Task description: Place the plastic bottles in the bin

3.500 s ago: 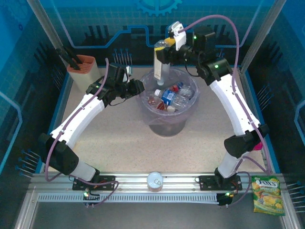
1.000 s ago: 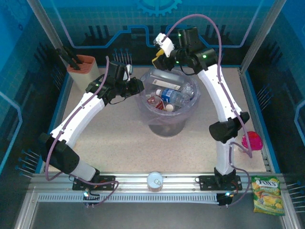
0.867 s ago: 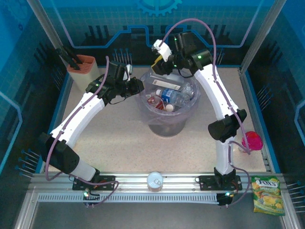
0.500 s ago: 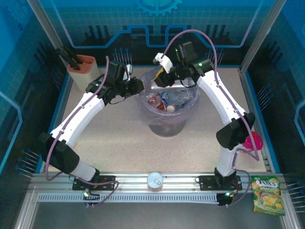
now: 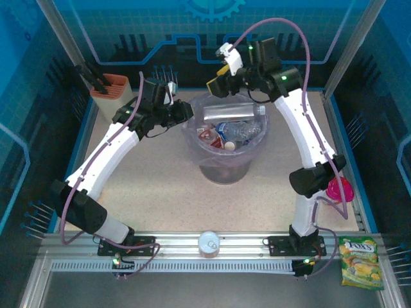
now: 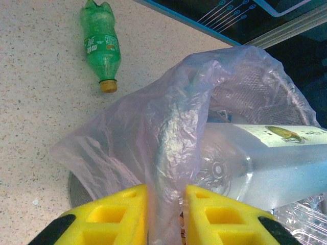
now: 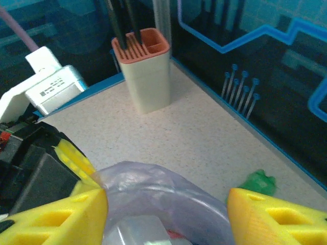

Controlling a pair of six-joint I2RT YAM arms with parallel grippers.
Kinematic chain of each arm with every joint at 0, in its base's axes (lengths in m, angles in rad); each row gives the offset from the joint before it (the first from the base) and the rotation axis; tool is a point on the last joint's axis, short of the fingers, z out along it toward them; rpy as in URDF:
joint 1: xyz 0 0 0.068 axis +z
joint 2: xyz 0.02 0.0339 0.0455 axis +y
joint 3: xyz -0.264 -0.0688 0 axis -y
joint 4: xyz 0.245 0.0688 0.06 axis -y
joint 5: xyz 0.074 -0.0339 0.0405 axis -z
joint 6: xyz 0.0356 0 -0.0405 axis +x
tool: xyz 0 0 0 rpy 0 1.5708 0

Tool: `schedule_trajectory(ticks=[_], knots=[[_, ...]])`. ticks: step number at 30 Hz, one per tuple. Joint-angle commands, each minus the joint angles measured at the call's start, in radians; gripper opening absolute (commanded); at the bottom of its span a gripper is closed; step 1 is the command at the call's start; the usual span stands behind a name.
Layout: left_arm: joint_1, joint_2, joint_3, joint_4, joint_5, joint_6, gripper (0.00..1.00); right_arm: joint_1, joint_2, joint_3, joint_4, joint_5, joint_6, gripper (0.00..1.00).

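Translucent liner [image 6: 164, 153] clenched in left hand [image 6: 166, 193]; right hand [image 7: 166, 204] spread open above bin [image 5: 221, 170], knife block [image 7: 148, 76] beyond.

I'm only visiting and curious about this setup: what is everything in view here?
round grey wastebasket: one, table centre, lined with a translucent plastic bag.
clear plastic bottles: several, in the wastebasket, largest on top.
crushed green plastic bottle: one, on the table beyond the wastebasket.
beige orange-topped knife block: one, far left corner.
round silver can: one, near edge between the arm bases.
yellow-green candy bag: one, near right corner.
pink object: one, right edge, unidentifiable.
left gripper: yellow fingers, shut on the bag.
right gripper: yellow fingers, open above the wastebasket.
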Motion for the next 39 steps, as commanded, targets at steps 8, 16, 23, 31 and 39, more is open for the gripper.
schedule_trajectory(ticks=[8, 16, 23, 31, 39], knots=[[0.002, -0.002, 0.023, -0.01, 0.014, 0.025, 0.25, -0.138, -0.279, -0.346, -0.063, 0.146, 0.049, 0.64], [0.003, 0.002, 0.019, -0.001, 0.027, 0.016, 0.24, -0.127, -0.319, -0.521, 0.028, 0.049, 0.118, 0.57], [0.0, -0.001, 0.019, 0.003, 0.03, 0.018, 0.24, -0.074, -0.257, -0.53, 0.119, -0.018, 0.183, 0.52], [0.002, -0.023, 0.039, -0.009, 0.012, 0.051, 0.4, -0.07, -0.231, -0.382, 0.061, 0.037, 0.148, 0.55], [0.009, -0.013, 0.1, -0.028, -0.003, 0.082, 0.56, 0.003, -0.139, -0.258, 0.029, 0.04, 0.126, 0.57]])
